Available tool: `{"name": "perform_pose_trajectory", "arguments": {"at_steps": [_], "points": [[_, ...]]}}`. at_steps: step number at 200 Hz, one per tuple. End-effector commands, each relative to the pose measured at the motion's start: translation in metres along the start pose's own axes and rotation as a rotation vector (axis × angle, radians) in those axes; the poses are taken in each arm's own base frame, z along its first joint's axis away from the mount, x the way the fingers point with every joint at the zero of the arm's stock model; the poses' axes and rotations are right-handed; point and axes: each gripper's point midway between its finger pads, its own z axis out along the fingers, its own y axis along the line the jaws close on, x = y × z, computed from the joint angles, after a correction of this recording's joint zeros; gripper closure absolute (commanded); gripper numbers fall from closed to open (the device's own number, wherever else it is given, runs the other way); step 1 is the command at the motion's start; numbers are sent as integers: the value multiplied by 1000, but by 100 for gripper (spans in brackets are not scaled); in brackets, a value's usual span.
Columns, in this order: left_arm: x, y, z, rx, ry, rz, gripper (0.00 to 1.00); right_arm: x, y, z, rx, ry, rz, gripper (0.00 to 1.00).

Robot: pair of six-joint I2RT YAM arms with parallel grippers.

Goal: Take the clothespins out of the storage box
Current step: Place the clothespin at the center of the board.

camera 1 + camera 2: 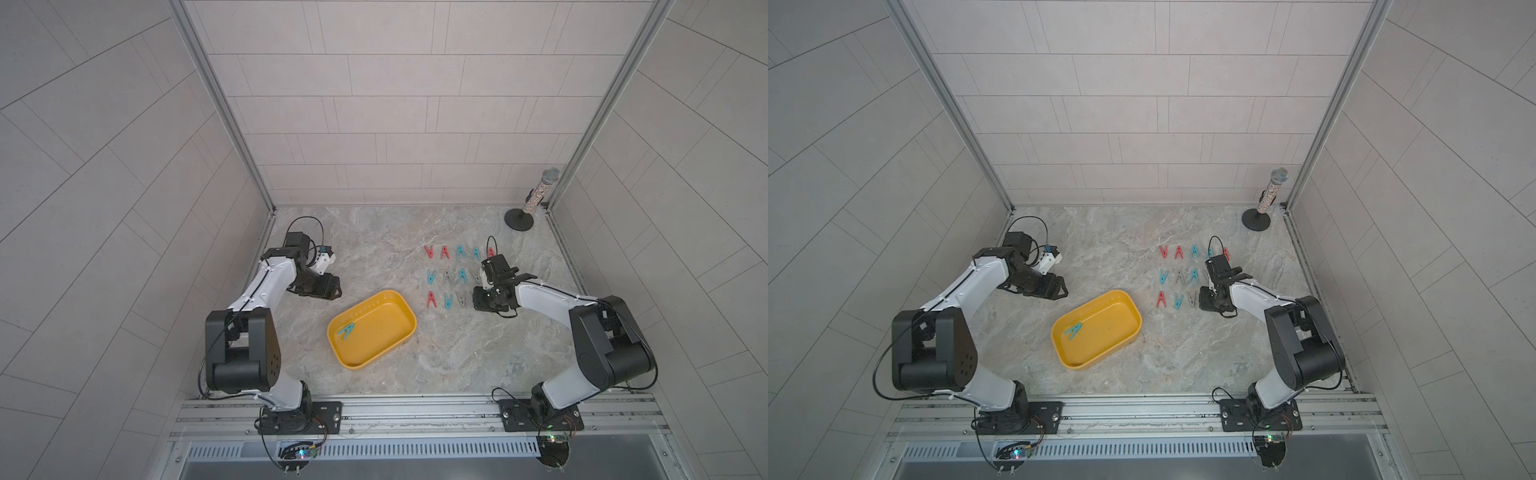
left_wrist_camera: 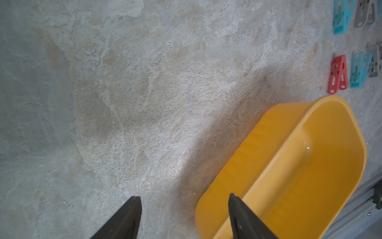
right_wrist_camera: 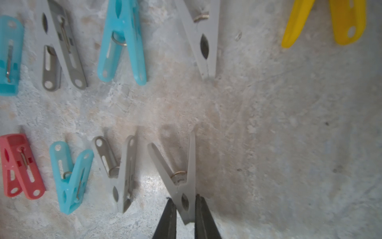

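Checking progress – A: what is left in storage box (image 1: 409, 312)?
B: Only 1 teal clothespin (image 1: 345, 331) inside. All other clothespins (image 1: 448, 275) lie in rows beside box. Now right gripper (image 3: 185, 203) nips grey clothespin (image 3: 177, 180) there; left gripper (image 2: 184, 196) approx. half open, empty, near box.

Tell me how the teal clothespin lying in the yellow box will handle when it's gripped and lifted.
Probably stiff: the teal clothespin is moulded plastic like the grey clothespin, which holds its A shape between the right gripper's fingers. Likely light, being small against the storage box. Lying flat, it shouldn't roll, though it may slide on that glossy floor.
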Motion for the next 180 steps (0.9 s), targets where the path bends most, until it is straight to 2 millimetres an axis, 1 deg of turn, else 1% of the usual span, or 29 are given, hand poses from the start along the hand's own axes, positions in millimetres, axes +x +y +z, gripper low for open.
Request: {"name": "perform_pose_trajectory", "arguments": {"at_steps": [1, 65, 112, 154, 180], "points": [[0, -1, -4, -6, -5, 8, 26, -5, 1, 2, 1, 0, 1, 98], [1, 0, -3, -8, -4, 8, 26, -4, 2, 5, -5, 8, 1, 95], [1, 0, -4, -8, -4, 7, 26, -1, 2, 7, -9, 14, 1, 90], [0, 0, -4, -10, -7, 9, 26, 0, 4, 0, -21, -1, 3, 90], [0, 0, -5, -9, -7, 8, 26, 3, 2, -2, -19, 2, 4, 90]]}}
